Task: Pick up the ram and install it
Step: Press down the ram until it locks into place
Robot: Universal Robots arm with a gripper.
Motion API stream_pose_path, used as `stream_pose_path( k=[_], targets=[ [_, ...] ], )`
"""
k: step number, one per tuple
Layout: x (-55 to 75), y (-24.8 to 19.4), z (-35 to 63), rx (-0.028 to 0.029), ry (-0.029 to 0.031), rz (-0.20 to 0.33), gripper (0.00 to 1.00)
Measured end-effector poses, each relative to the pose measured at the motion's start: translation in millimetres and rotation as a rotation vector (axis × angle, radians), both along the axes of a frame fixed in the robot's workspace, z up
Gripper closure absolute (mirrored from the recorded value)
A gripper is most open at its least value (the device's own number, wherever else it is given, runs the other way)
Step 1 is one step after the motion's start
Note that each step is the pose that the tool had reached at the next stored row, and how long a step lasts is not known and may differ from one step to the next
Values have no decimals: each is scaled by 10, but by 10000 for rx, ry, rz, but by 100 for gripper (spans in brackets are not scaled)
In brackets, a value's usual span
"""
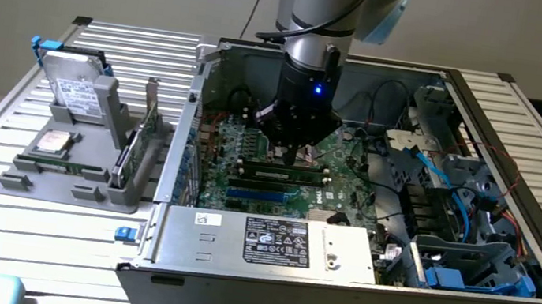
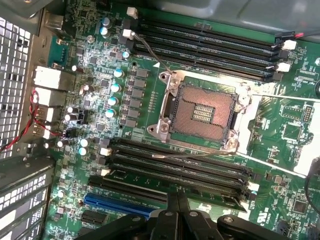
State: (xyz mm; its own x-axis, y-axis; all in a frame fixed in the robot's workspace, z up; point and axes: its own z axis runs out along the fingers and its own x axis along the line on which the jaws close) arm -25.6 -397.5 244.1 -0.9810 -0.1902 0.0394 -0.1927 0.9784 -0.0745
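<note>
Ram (image 1: 282, 176) standing on edge in its motherboard (image 1: 352, 181) slot — long axis across the exterior view, fingers (image 2: 178, 207) closed together just above it.

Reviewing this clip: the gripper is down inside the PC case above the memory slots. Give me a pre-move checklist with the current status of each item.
1. Gripper fingers shut: ok, closed together in the wrist view.
2. Gripper over the memory slots beside the empty CPU socket: ok.
3. The ram lies along a slot below the gripper: ok.
4. The ram fully seated and latched: cannot tell.
5. Gripper clear of the ram: cannot tell; the fingertips sit close above it.
6. Loose cables away from the slots: ok, most lie toward the exterior view's right.
</note>
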Motion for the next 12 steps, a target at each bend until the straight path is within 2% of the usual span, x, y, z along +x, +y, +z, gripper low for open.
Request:
stream_pose_path(
  k=[6,12],
  targets=[
    [0,0,0,-7,-53,-345,89],
    [0,0,0,-6,-58,-356,89]
  ],
)
